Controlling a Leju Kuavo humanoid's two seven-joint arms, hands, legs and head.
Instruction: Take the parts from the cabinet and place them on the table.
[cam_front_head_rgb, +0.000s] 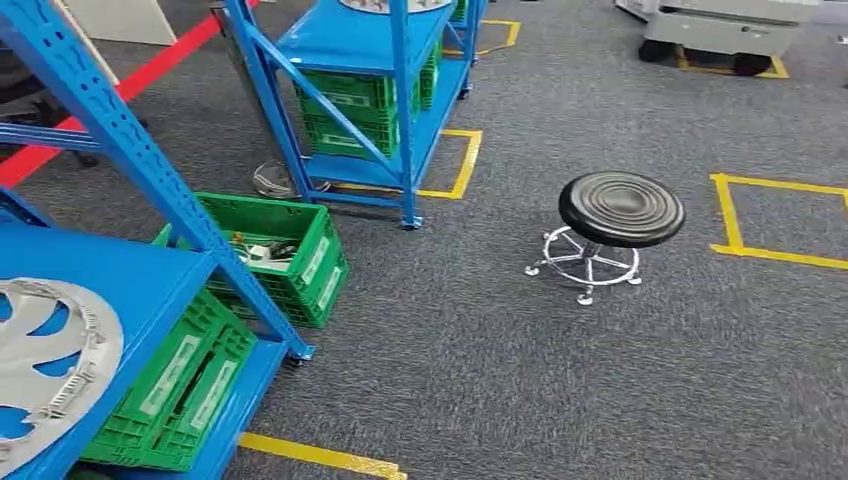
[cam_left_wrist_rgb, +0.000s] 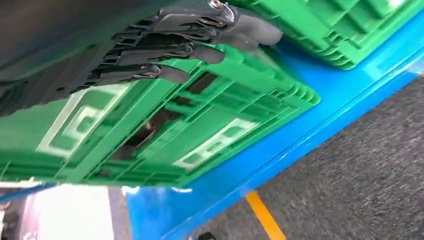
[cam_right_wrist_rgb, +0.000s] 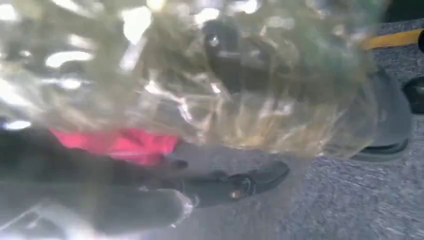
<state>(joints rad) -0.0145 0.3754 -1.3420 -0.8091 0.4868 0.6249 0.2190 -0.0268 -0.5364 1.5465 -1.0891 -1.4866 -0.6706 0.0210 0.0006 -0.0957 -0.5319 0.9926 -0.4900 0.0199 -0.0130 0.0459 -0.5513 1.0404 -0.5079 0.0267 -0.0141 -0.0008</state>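
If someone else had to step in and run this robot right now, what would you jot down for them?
Left hand: holds nothing, fingers stretched out beside a green crate on the blue rack shelf.
Right hand: grips a clear, crinkly plastic bag with something red inside; the view is blurred, so the contents are unclear.
Job's things: a silver wheel cover lies on the near blue shelf; another green crate with small parts stands on the floor.
Done: one bagged part appears picked up.
Left: carry it to the table, set it down, return for more.
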